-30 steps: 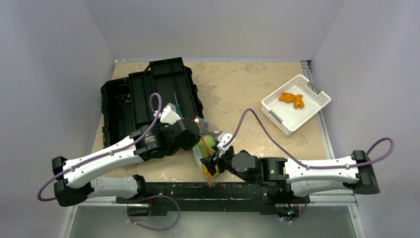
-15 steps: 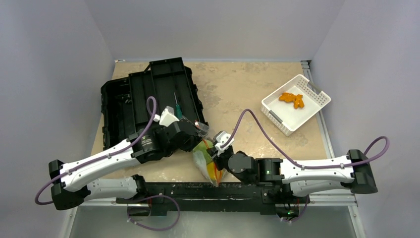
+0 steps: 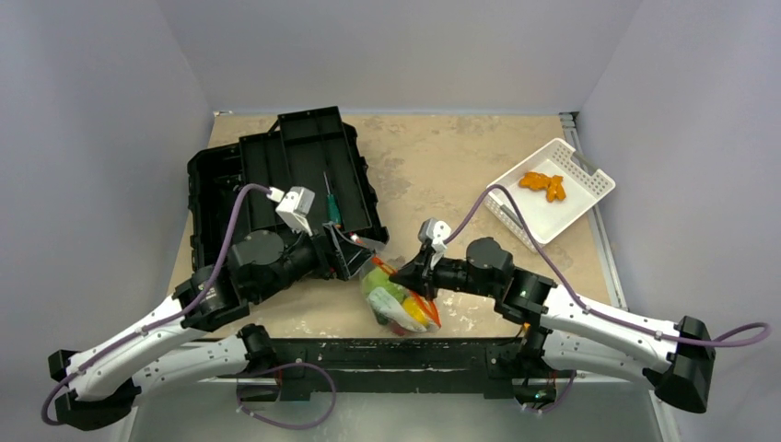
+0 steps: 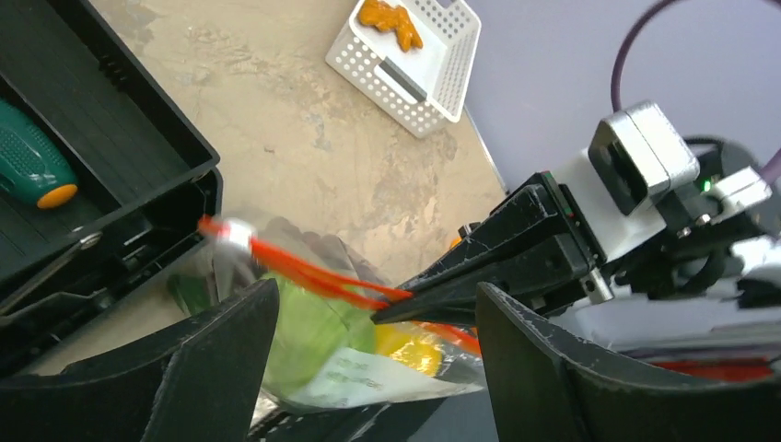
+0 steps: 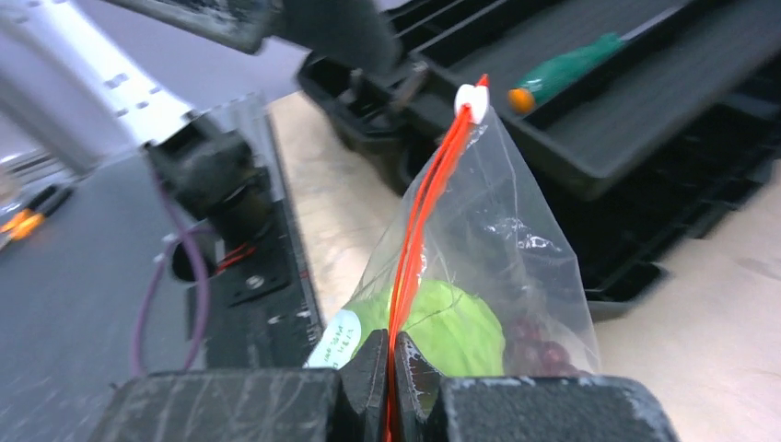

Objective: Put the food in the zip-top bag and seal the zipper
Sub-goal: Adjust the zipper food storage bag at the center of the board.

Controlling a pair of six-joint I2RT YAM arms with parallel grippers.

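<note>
The zip-top bag point(image 3: 398, 302) hangs over the table's near edge between both arms, with pale green cabbage point(image 5: 451, 324), purple grapes point(image 5: 543, 348) and a yellow lemon point(image 4: 419, 345) inside. Its orange-red zipper point(image 5: 419, 207) runs up to a white slider point(image 5: 472, 99). My right gripper point(image 5: 391, 368) is shut on the zipper strip, pinching it between its pads. My left gripper point(image 4: 378, 368) stands open just left of the bag, its fingers either side of it and holding nothing. The bag's white label point(image 4: 355, 373) faces the left wrist camera.
An open black toolbox point(image 3: 276, 175) sits at the back left, close behind the left gripper, with a green-handled screwdriver point(image 3: 330, 204) in it. A white slotted basket point(image 3: 589, 189) holding an orange piece point(image 3: 543, 184) stands at the back right.
My left gripper has opened, let go of the bag's mouth and risen a little. My right gripper has shut on the zipper, staying in nearly the same place.
</note>
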